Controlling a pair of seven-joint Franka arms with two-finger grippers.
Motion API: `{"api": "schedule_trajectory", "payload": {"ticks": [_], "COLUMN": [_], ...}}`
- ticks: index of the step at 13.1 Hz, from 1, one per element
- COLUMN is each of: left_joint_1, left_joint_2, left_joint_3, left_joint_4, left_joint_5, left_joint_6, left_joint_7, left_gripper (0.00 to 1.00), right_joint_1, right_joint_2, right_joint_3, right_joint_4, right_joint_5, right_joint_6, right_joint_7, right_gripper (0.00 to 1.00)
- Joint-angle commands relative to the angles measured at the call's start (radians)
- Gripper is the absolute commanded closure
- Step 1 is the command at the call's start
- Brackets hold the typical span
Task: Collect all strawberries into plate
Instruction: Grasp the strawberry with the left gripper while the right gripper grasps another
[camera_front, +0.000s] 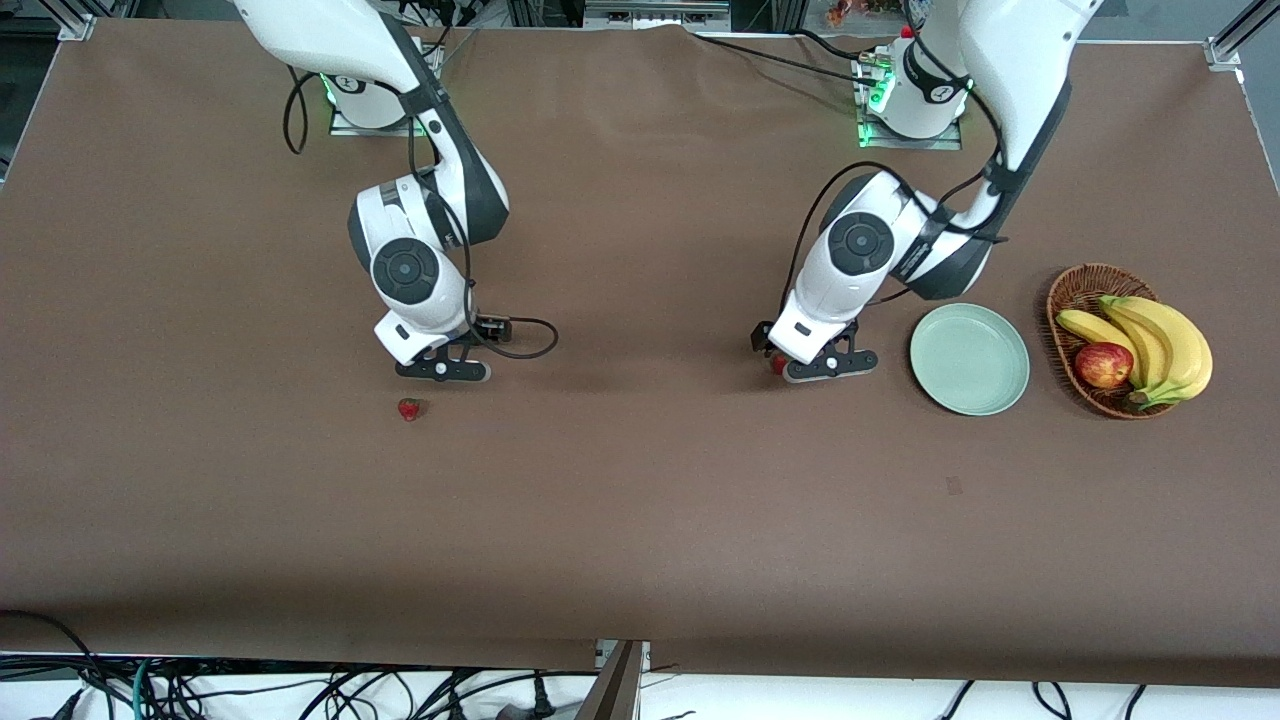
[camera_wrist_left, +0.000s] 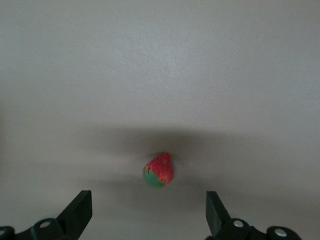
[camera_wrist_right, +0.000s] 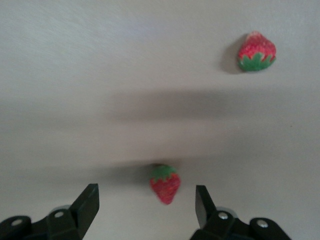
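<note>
The pale green plate (camera_front: 969, 358) lies bare toward the left arm's end of the table. My left gripper (camera_front: 830, 365) hangs low beside it, open, over a strawberry (camera_front: 777, 364) that peeks out from under it. In the left wrist view that strawberry (camera_wrist_left: 159, 170) lies on the table just ahead of my open left gripper (camera_wrist_left: 148, 200). My right gripper (camera_front: 442, 368) is low and open. The right wrist view shows one strawberry (camera_wrist_right: 165, 183) between the tips of my open right gripper (camera_wrist_right: 146, 195) and another strawberry (camera_wrist_right: 256, 52) farther off. One strawberry (camera_front: 409, 409) shows beside the right gripper.
A brown wicker basket (camera_front: 1090, 280) stands beside the plate at the left arm's end, holding bananas (camera_front: 1160, 340) and a red apple (camera_front: 1104, 364). Cables hang below the table's front edge.
</note>
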Motion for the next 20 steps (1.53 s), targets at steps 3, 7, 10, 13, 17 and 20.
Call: {"api": "schedule_trajectory", "payload": {"ticks": [3,7,10,13,17,20], "left_joint_1": [0.005,0.005,0.005,0.005,0.016,0.034], "left_joint_2": [0.1,0.109,0.112,0.126,0.117,0.056], "left_joint_3": [-0.002,-0.002,-0.001,0.001,0.004,0.039], "left_joint_4": [0.023,0.023,0.026,0.053,0.153,0.257], "left_joint_5": [0.035,0.033,0.033,0.033,0.019,-0.129], "left_joint_6": [0.073,0.073,0.073,0.063,-0.087,-0.276], "left_joint_7": [-0.025,-0.037,-0.056,-0.071,-0.051,0.115], "left_gripper": [0.0,0.23,0.73,0.89,0.9,0.92], "right_joint_1": [0.005,0.005,-0.001,-0.001,-0.001,-0.001], "right_joint_2": [-0.053,-0.049,-0.032,-0.021,-0.012,-0.006], "right_joint_3": [0.0,0.0,0.0,0.0,0.0,0.0], "right_joint_4": [-0.127,-0.149,-0.152,-0.161,-0.161,-0.161], "right_joint_5": [0.019,0.024,0.024,0.024,0.026,0.026], "right_joint_6": [0.104,0.136,0.178,0.207,0.217,0.225], "right_joint_7": [-0.038,-0.071,-0.08,-0.088,-0.1,-0.101], "right_gripper": [0.14,0.17,0.18,0.28,0.37,0.5]}}
